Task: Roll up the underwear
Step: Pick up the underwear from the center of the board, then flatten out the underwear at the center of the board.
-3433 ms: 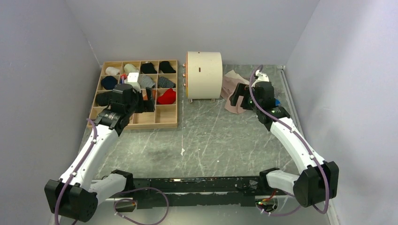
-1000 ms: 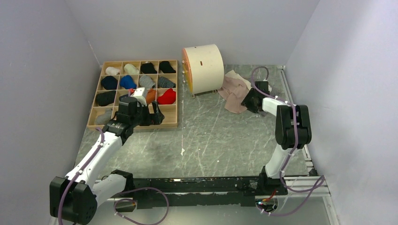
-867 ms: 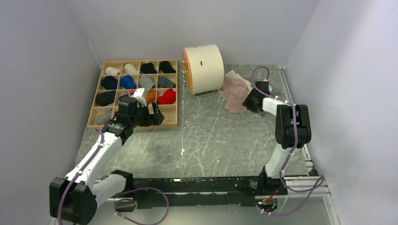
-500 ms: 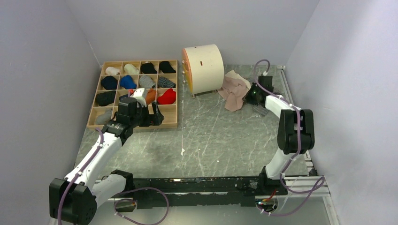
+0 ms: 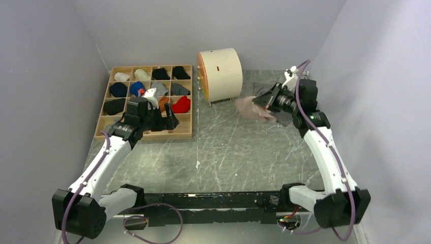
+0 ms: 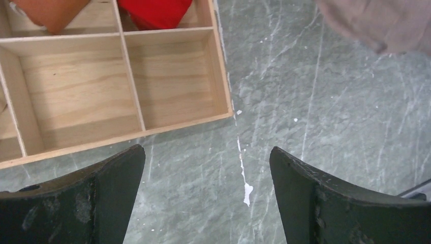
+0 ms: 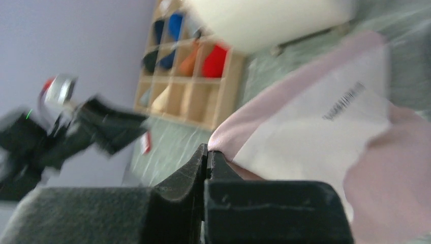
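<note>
The pale pink underwear (image 5: pixel 251 108) hangs lifted off the table, pinched at one edge by my right gripper (image 5: pixel 263 104), which is shut on it. In the right wrist view the jaws (image 7: pixel 207 153) meet on a fold of that pink underwear (image 7: pixel 315 127). The grey striped underwear (image 5: pixel 282 117) lies flat on the table under the right arm. My left gripper (image 5: pixel 166 121) is open and empty over the table by the wooden tray's near right corner; its view (image 6: pixel 206 189) shows bare table between the fingers and the pink cloth (image 6: pixel 376 23) at top right.
A wooden compartment tray (image 5: pixel 184 133) with several rolled garments sits at the back left. A cream cylinder (image 5: pixel 219 75) stands on its side at the back centre. Grey walls close in on three sides.
My right gripper has shut on the pink underwear and raised it up and to the left, uncovering the grey striped one. The left arm has shifted only slightly.
</note>
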Available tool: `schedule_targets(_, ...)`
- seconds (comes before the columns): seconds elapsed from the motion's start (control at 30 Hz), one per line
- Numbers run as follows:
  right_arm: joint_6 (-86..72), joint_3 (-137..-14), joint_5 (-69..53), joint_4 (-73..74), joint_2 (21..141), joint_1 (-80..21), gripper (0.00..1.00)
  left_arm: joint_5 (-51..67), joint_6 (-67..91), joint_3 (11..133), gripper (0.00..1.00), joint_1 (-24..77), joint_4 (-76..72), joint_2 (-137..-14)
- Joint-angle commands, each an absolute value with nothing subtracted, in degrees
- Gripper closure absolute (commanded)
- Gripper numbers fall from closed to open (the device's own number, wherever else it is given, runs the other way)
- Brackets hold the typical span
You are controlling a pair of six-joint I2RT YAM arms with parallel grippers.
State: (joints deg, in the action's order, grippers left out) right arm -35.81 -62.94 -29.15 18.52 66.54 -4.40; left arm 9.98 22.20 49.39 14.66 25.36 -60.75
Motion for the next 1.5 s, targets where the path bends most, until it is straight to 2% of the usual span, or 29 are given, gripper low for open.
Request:
schedule_targets(0.0,-37.81,-58.84,-43.17,26.18,56.8,-10.28,1.0,14.35,22.32,51.99,0.03,14.59,27.32,-61.56)
schedule_targets(0.07,-41.14,-51.84,-46.32,20.74,50.49,-12.81,1.0,15.56,22.0,50.5,0.03,14.59,25.6,-60.85)
schedule_targets(0.13,-44.03,-50.69,-46.36,16.1,46.5,-13.95,1.0,16.63,22.45,49.23,0.03,14.57,25.27,-59.93)
schedule_targets(0.27,-45.77,-56.83,-53.32,12.87,51.39,-15.68,1.0,16.55,23.28,47.99,0.03,14.59,26.28,-56.56)
schedule_targets(0.4,-43.95,-65.8,-52.63,13.4,56.24,-20.92,1.0,13.26,24.11,48.17,0.03,14.57,28.89,-53.25)
schedule_targets(0.47,-43.45,-66.46,-52.87,13.34,57.13,-21.28,1.0,12.16,24.48,48.27,0.03,14.59,29.83,-51.87)
schedule_targets(0.53,-41.28,-63.95,-48.97,16.82,56.53,-21.27,1.0,11.6,24.73,47.96,0.03,14.59,30.08,-50.54)
schedule_targets(0.67,-40.59,-50.62,-36.56,22.27,53.07,-21.27,1.0,12.03,24.12,47.3,0.03,14.59,31.88,-49.06)
schedule_targets(0.83,-43.39,-38.41,-23.46,31.45,46.95,-21.19,0.99,18.13,23.85,43.51,0.03,14.59,31.0,-47.25)
schedule_targets(0.87,-43.23,-37.32,-21.84,32.73,45.57,-21.19,0.92,19.55,24.01,42.37,0.03,14.59,30.39,-46.89)
schedule_targets(0.93,-42.53,-37.93,-15.65,37.08,43.44,-21.19,0.88,22.27,23.95,40.53,0.05,14.67,28.12,-46.99)
schedule_targets(0.97,-42.11,-38.61,-13.58,38.46,42.82,-21.2,0.82,23.35,23.84,40.21,0.06,14.71,27.52,-47.51)
schedule_targets(1.0,-41.9,-39.24,-12.17,39.34,42.54,-21.16,0.7,24.06,23.82,40.29,0.07,14.88,27.03,-48.28)
schedule_targets(1.13,-41.24,-41.65,-6.8,41.62,44.56,-21.12,0.39,25.68,22.77,40.82,0.09,16.09,25.5,-52.3)
schedule_targets(1.37,-46.86,-38.89,1.06,40.65,47.07,-20.75,0.31,23.41,22.68,40.37,0.09,19.2,24.78,-54.56)
schedule_targets(1.47,-47.83,-35.76,0.29,37.39,48.24,-20.31,0.29,22.47,24.26,38.86,0.09,19.72,23.65,-54.07)
